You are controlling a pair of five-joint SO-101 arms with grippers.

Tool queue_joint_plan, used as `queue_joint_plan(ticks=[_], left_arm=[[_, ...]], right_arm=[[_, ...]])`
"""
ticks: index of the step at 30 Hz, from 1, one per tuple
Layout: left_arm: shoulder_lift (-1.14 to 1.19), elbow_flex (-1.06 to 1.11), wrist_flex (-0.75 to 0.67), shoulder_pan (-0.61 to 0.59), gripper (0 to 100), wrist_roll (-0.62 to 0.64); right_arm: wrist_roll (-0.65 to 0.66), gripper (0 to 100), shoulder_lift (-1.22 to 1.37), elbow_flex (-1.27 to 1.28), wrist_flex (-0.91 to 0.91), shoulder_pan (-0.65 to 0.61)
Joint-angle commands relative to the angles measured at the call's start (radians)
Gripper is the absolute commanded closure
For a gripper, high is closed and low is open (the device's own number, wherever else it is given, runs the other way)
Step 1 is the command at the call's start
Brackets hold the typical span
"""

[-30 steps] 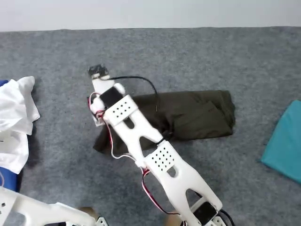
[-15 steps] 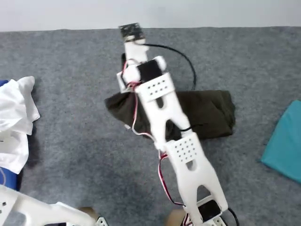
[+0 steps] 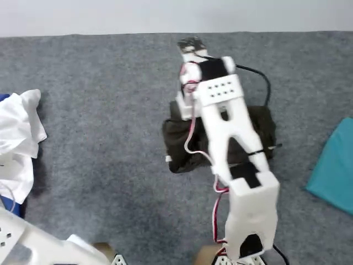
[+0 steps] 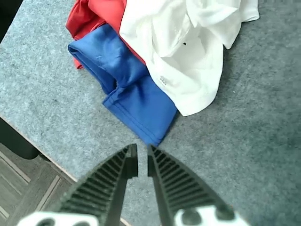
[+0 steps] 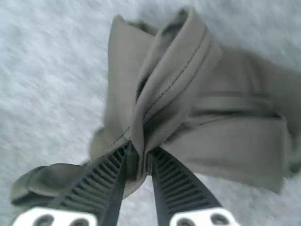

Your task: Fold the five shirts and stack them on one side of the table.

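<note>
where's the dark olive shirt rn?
The dark olive shirt lies right of centre in the high view, under the right arm, a fold pinched in the right gripper; the teal shirt is further right.

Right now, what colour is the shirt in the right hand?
Dark olive shirt, clearest in the right wrist view.

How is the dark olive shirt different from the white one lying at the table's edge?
The dark olive shirt is pinched in the right hand, with one end bunched between its fingers; the white shirt lies with nothing gripping it. The dark olive shirt sits by itself mid-table, while the white shirt lies partly over a blue shirt and a red shirt. Both rest on the grey table.
</note>
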Motion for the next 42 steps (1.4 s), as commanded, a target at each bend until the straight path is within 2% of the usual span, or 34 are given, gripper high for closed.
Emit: queue_joint_plan(ticks=[1,8,15,26,28,31,33,39,42], left_arm=[[-0.017,-0.012,-0.003,0.035,96,0.021],[-0.017,-0.07,-0.002,0.091,95,0.057],[-0.017,-0.073,0.0,0.107,95,0.057],[-0.017,-0.073,0.011,0.107,95,0.057],[-0.017,-0.07,0.014,0.107,95,0.057],[-0.017,-0.07,0.014,0.107,95,0.057],[-0.017,-0.071,0.014,0.107,95,0.057],[-0.017,-0.073,0.014,0.107,95,0.055],[-0.017,-0.073,0.014,0.107,95,0.055]], right_arm=[[0.064,99.1,-0.051,0.011,0.025,0.114],[0.181,99.1,0.079,0.009,-0.041,0.292],[0.265,99.1,0.108,0.009,-0.104,0.386],[0.313,97.9,0.111,0.009,-0.2,0.407],[0.341,91.4,0.108,0.009,-0.199,0.407],[0.276,80.1,0.099,-0.005,-0.199,0.407],[0.236,76.8,0.085,-0.043,-0.173,0.4],[0.224,76.8,0.024,-0.14,0.036,0.328],[0.219,77.1,-0.021,-0.104,0.042,0.306]])
